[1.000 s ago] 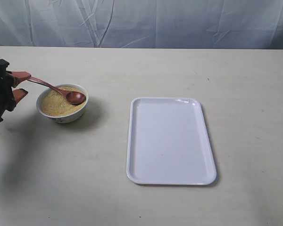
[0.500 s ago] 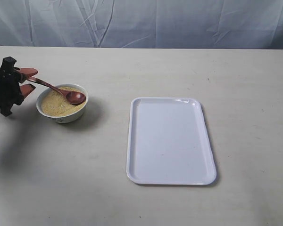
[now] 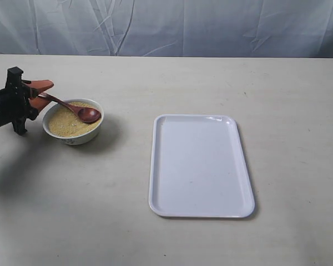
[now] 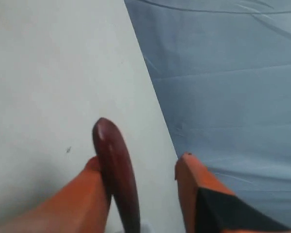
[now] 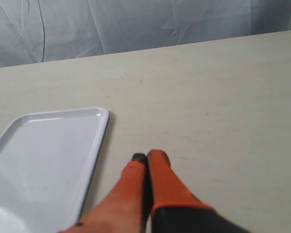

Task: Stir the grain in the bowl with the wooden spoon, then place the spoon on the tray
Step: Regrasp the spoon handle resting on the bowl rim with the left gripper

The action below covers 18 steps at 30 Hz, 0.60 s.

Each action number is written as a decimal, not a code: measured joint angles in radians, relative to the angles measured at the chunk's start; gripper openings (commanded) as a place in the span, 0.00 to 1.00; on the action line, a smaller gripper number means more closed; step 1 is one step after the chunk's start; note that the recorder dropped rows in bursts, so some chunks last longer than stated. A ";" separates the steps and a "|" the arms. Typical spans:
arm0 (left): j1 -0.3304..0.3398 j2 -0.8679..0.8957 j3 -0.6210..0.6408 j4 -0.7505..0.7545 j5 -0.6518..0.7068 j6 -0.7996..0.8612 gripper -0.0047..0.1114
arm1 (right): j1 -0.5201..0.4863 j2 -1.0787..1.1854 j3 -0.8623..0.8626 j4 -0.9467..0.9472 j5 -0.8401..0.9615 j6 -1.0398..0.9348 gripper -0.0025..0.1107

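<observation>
The small white bowl [image 3: 73,134] stands at the table's left, filled with yellow-tan grain [image 3: 64,123]. The dark wooden spoon [image 3: 80,111] lies with its oval end on the grain, its handle sloping up to the left out of the bowl. My left gripper [image 3: 40,94] is open around the handle's end. In the left wrist view the handle [image 4: 115,165] rests against one orange finger [image 4: 85,191], well apart from the other finger [image 4: 191,182]. The white tray [image 3: 200,166] lies right of centre, with nothing on it. My right gripper [image 5: 146,156] is shut, empty, over bare table beside the tray's rim [image 5: 101,127].
A crumpled blue-grey cloth [image 3: 172,27] hangs behind the table's far edge. Bare tabletop [image 3: 127,183] separates the bowl from the tray. The right arm does not show in the exterior view.
My left gripper has shifted up and to the right, toward the bowl, so the handle's end now sits between its fingers. The spoon's oval end has stayed on the grain.
</observation>
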 measured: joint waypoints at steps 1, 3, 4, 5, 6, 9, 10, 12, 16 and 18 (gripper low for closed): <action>0.000 0.002 0.000 0.002 -0.004 -0.001 0.29 | 0.000 0.000 0.000 0.000 0.000 0.000 0.04; 0.000 0.004 0.000 0.007 -0.005 -0.008 0.25 | 0.000 0.000 0.000 0.000 0.000 0.000 0.04; 0.000 0.004 0.000 0.009 -0.006 -0.010 0.22 | 0.000 0.000 0.000 0.000 0.000 0.000 0.04; 0.000 0.005 0.000 0.009 -0.006 -0.012 0.20 | 0.000 0.000 0.000 0.000 0.000 0.000 0.04; 0.000 0.006 0.000 0.010 -0.008 -0.015 0.18 | 0.000 0.000 0.000 0.000 0.000 0.000 0.04; 0.000 0.006 0.000 0.022 -0.013 -0.017 0.14 | 0.000 0.000 0.000 0.000 0.000 0.000 0.04; 0.000 0.006 0.000 0.024 -0.022 -0.024 0.12 | 0.000 0.000 0.000 0.000 0.000 0.000 0.04; 0.000 0.006 0.000 0.024 -0.041 -0.039 0.07 | 0.000 0.000 0.000 0.000 0.000 0.000 0.04; 0.000 0.006 -0.002 0.013 -0.057 -0.061 0.04 | 0.000 0.000 0.000 0.000 0.000 0.000 0.04; 0.000 0.006 -0.002 0.004 -0.057 -0.077 0.04 | 0.000 0.000 0.000 0.000 0.000 0.000 0.04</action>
